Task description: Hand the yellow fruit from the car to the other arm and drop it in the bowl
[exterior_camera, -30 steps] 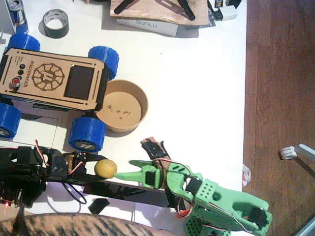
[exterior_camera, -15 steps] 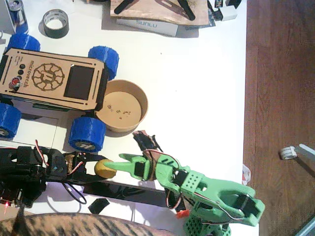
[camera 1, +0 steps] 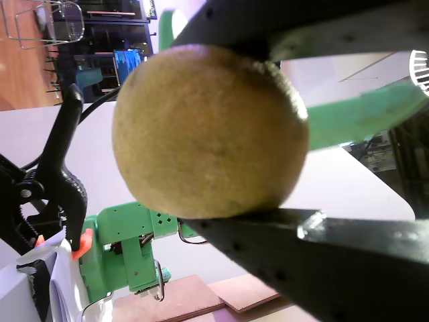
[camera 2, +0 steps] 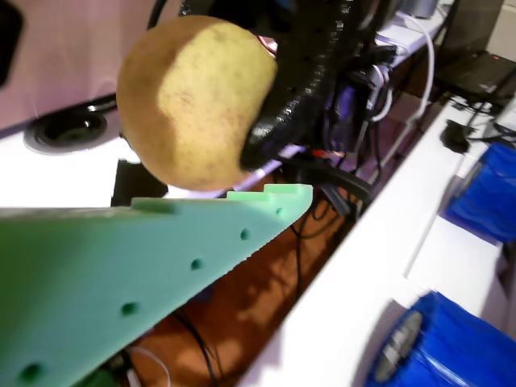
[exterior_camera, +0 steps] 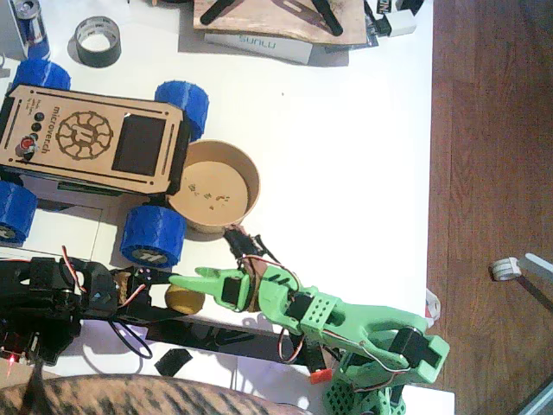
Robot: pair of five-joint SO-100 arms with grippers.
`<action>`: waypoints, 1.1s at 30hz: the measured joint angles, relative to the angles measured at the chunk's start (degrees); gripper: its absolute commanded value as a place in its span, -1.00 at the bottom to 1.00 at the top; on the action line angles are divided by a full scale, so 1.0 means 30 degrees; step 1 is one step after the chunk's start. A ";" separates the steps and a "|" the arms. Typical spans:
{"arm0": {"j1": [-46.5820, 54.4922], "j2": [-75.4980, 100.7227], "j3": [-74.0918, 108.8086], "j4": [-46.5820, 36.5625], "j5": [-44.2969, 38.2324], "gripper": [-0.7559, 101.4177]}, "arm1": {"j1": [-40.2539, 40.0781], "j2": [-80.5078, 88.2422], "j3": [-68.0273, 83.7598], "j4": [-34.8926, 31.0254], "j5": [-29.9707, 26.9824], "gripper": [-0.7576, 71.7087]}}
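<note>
The yellow fruit (exterior_camera: 183,301) hangs low at the front of the table, and my left, black gripper (exterior_camera: 173,300) is shut on it. In a wrist view the fruit (camera 1: 208,127) fills the frame between the black jaws. My right, green gripper (exterior_camera: 192,290) is open, with one finger (exterior_camera: 197,279) lying over the fruit's far side. Another wrist view shows the fruit (camera 2: 193,101) just above a green finger (camera 2: 161,242); I cannot tell if they touch. The car (exterior_camera: 95,138) stands at the back left. The bowl (exterior_camera: 251,180) sits beside its front wheel with paw prints marked inside.
A grey tape roll (exterior_camera: 97,41) and a can (exterior_camera: 30,19) stand at the back left. A wooden board (exterior_camera: 285,17) lies on a box at the back. The table ends at the right edge (exterior_camera: 430,173), with brown floor beyond. Striped fabric (exterior_camera: 130,398) shows at the bottom.
The green arm has swung left and stretched out. Its gripper went from beside the fruit to over it, so it now partly hides the fruit. The black arm has held still.
</note>
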 measured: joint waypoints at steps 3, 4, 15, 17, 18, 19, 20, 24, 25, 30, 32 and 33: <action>0.0000 0.0000 0.0000 0.0000 0.0000 -0.99 | -0.0352 -0.0527 -0.0059 0.0000 0.0439 0.15; 0.0000 0.0000 0.0000 0.0000 0.0000 -0.99 | -0.0410 -0.0703 -0.0176 0.0000 0.0615 0.15; 0.0176 0.0000 0.0000 0.0029 0.0000 -0.99 | -0.1055 -0.2227 -0.1025 -0.0059 0.2109 0.14; 0.0117 0.0000 0.0000 0.0029 0.0000 -0.99 | -0.1113 -0.2578 -0.1084 -0.0205 0.2227 0.14; 0.0029 0.0000 0.0000 0.0029 0.0000 -0.99 | -0.1143 -0.2725 -0.1084 -0.0264 0.2314 0.14; 0.0029 0.0000 0.0000 0.0029 0.0000 -0.99 | -0.1201 -0.2871 -0.1084 -0.0293 0.2344 0.15; 0.0029 0.0000 0.0000 0.0029 0.0000 -0.99 | -0.1260 -0.2930 -0.1143 -0.0293 0.2461 0.14; 0.0029 0.0000 0.0000 0.0029 0.0000 -0.99 | -0.1318 -0.3018 -0.1230 -0.0322 0.2842 0.14; 0.0059 0.0000 0.0000 0.0029 0.0000 -0.99 | -0.1377 -0.3105 -0.1260 -0.0322 0.2988 0.14; 0.0088 0.0000 0.0000 0.0117 0.0000 -0.99 | -0.1787 -0.3486 -0.1348 -0.0352 0.3398 0.12; 0.0117 0.0000 0.0000 0.0117 0.0000 -0.99 | -0.1846 -0.3516 -0.1377 -0.0352 0.3457 0.09; 0.0117 0.0000 0.0000 0.0117 0.0000 -0.99 | -0.1875 -0.3574 -0.1406 -0.0352 0.3457 0.07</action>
